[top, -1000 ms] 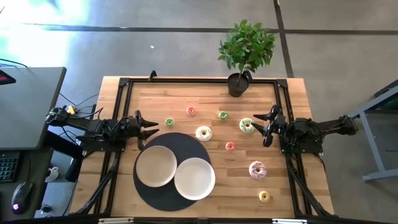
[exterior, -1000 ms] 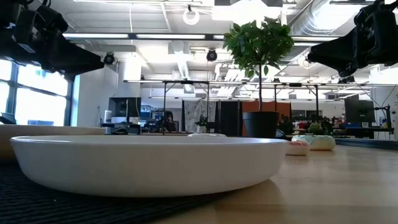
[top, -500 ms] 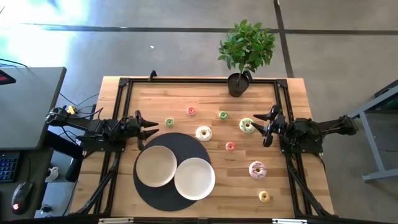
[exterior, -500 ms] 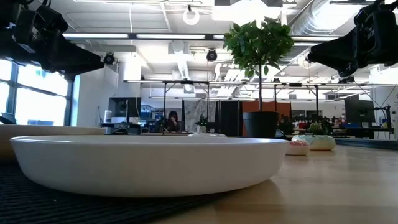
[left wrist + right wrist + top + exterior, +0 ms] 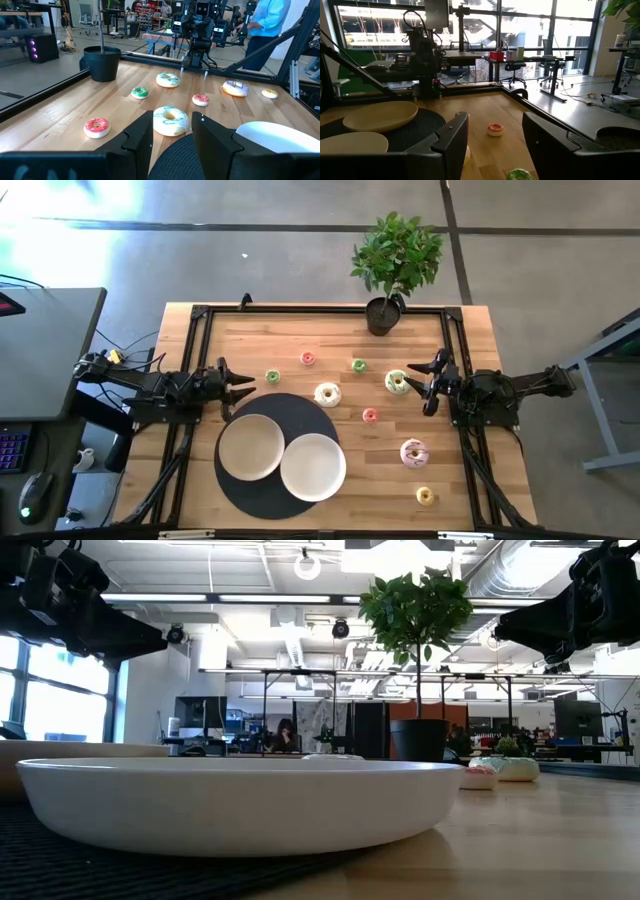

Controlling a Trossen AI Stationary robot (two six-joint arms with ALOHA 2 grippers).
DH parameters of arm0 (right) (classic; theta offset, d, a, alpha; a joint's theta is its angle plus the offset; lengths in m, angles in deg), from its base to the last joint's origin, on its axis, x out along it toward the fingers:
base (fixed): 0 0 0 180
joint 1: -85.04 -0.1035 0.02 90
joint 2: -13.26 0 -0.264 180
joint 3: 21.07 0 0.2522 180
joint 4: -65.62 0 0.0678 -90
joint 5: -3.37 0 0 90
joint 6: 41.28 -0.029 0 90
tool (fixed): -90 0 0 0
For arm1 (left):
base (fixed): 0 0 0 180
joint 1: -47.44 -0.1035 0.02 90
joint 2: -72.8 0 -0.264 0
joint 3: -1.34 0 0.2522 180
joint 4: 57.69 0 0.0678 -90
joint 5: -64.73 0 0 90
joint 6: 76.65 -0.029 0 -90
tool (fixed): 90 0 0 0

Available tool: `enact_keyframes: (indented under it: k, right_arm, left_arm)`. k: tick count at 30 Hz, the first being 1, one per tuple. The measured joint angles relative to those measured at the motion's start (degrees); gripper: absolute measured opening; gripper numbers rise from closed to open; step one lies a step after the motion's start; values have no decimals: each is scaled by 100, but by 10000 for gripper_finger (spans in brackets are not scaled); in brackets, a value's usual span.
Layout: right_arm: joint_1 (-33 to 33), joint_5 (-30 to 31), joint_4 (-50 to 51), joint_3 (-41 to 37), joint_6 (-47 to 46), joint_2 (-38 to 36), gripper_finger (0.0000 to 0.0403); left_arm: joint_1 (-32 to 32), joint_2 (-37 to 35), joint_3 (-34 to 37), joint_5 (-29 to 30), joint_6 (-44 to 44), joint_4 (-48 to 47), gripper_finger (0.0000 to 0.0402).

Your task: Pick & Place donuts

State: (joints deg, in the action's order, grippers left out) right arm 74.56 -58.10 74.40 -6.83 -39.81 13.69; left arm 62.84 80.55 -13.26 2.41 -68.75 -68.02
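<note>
Several toy donuts lie flat on the wooden table: small green (image 5: 272, 377), pink (image 5: 307, 359) and green (image 5: 359, 365) ones, a cream one (image 5: 327, 394), a green-white one (image 5: 396, 382), a small pink one (image 5: 370, 415), a pink sprinkled one (image 5: 414, 452) and a yellow one (image 5: 425, 496). My left gripper (image 5: 247, 386) hovers open at the table's left, facing the cream donut (image 5: 170, 120). My right gripper (image 5: 414, 377) hovers open at the right, just right of the green-white donut. In its wrist view my right gripper (image 5: 495, 145) looks past a pink donut (image 5: 495, 130).
Two white plates (image 5: 251, 447) (image 5: 313, 467) rest on a round black mat (image 5: 300, 412) near the table's near edge. A potted plant (image 5: 383, 315) stands at the far edge. A black frame (image 5: 300, 311) borders the table. A person in blue (image 5: 265, 25) stands beyond the right side.
</note>
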Motion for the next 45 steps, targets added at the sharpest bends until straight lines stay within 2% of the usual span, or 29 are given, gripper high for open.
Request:
enact_keyframes:
  k: [29, 36, 41, 45]
  right_arm:
    - [0, 0, -2, 0, 0, -2, 183]
    - [-1, 0, -1, 0, 0, 0, 181]
    - [-1, 0, 0, 1, 0, -2, 181]
    - [0, 0, 0, 2, 0, -2, 182]
  left_arm:
    - [1, 0, 0, 0, -2, 1, 133]
    - [0, -4, 0, 4, -296, 447, 133]
    - [0, -2, 0, 478, -400, 490, 133]
    - [0, 0, 0, 546, -313, 461, 133]
